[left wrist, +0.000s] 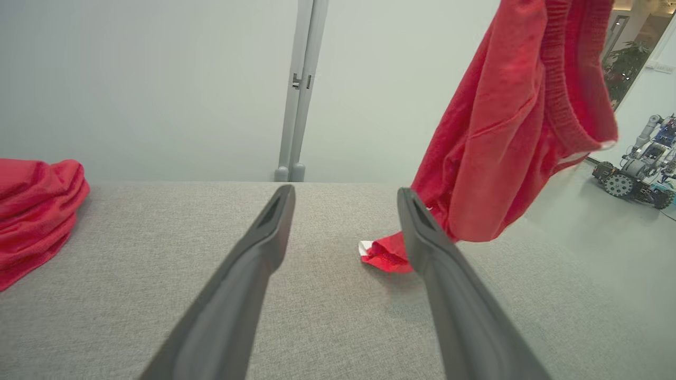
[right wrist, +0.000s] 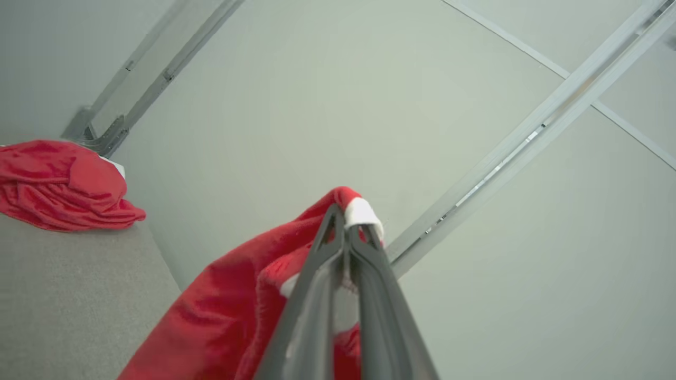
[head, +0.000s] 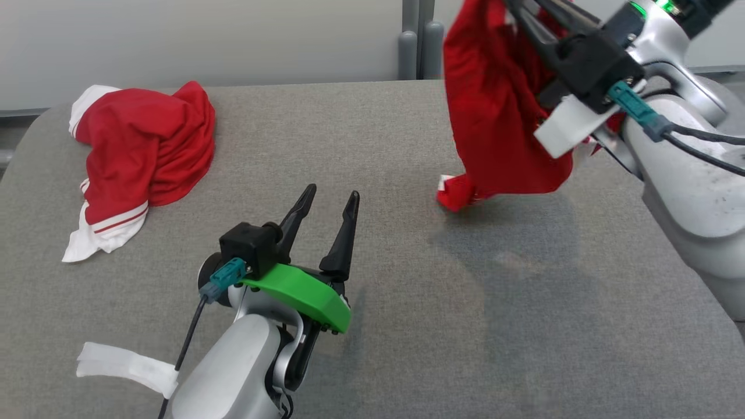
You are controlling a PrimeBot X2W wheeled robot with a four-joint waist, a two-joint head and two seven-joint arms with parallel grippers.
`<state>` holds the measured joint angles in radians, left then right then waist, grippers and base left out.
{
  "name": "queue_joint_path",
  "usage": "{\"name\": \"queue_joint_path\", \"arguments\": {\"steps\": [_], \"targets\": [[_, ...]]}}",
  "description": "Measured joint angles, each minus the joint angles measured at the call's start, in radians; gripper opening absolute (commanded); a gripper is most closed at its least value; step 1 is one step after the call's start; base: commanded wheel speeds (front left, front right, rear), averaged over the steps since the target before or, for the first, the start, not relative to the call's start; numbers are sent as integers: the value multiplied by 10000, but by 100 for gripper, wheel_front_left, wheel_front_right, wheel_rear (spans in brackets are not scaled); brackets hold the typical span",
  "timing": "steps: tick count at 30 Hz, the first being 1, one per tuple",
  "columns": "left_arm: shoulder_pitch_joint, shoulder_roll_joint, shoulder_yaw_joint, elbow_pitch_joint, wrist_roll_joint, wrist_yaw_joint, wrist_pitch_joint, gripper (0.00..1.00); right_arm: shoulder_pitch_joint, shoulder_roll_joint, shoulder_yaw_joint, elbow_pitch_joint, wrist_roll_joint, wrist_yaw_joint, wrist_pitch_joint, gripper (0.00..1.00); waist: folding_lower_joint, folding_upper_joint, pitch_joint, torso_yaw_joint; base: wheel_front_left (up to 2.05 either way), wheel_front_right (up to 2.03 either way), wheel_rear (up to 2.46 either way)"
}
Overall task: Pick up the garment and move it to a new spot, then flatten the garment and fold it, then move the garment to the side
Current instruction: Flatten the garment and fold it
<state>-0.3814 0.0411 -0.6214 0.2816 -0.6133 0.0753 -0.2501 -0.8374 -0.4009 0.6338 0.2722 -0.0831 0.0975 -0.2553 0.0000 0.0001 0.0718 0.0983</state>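
Note:
A red garment (head: 495, 110) with white trim hangs from my right gripper (right wrist: 346, 217), which is shut on its white-edged rim high above the table's right side. Its lowest corner (head: 458, 195) touches the grey fabric table (head: 372, 134). In the left wrist view the hanging garment (left wrist: 501, 142) is to the right of the fingers, its tip (left wrist: 383, 256) on the table. My left gripper (head: 333, 193) stands open over the middle front of the table, nothing between its fingers (left wrist: 264, 237), left of the hanging cloth.
Another red garment (head: 145, 151) with white stripes lies crumpled at the table's far left. A white strip (head: 125, 365) lies near the front left edge. A wall and a grey post (head: 418, 41) stand behind. Another robot (left wrist: 639, 169) sits on the floor beyond.

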Motion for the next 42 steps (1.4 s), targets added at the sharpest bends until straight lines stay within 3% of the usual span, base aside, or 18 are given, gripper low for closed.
{"name": "queue_joint_path", "arguments": {"steps": [5,7,10,12,21,29,33,38,40,42], "targets": [[144,13,190,-48,-2,13,-15,100,-1011,479,1381,-2,-612,307,-42,0,0,0,-28,321,0,0,0],[144,12,184,-92,-2,13,-15,100,-1146,313,2044,337,-794,372,-48,0,0,0,-33,438,0,0,0],[151,12,261,-230,-2,21,-15,100,-1304,-234,3929,901,-1076,359,-50,0,0,0,-35,659,0,0,0],[179,10,428,-303,-2,88,-15,100,-1310,-259,4780,1131,-926,360,-50,0,0,0,-34,723,0,0,0],[339,15,802,-437,0,169,-15,100,-3017,-96,4974,1218,-119,359,-50,0,0,0,-7,422,0,0,0],[330,6,397,-477,-17,165,-15,100,-4415,-65,4938,1429,123,359,-50,0,0,0,25,818,0,0,0],[329,4,608,-683,-56,165,-15,100,-4847,94,4750,934,380,357,-52,0,0,0,75,1124,0,0,0],[333,23,1191,-915,-50,215,-15,100,-3726,268,6495,337,984,355,-56,0,0,0,277,1148,0,0,0],[335,21,1306,-984,-36,217,-15,100,-2509,-13,7382,366,1388,359,-52,0,0,0,331,1029,0,0,0],[339,21,1352,-1026,15,219,-15,100,-1260,-428,7457,460,1776,359,-52,0,0,0,386,883,0,0,0]]}}
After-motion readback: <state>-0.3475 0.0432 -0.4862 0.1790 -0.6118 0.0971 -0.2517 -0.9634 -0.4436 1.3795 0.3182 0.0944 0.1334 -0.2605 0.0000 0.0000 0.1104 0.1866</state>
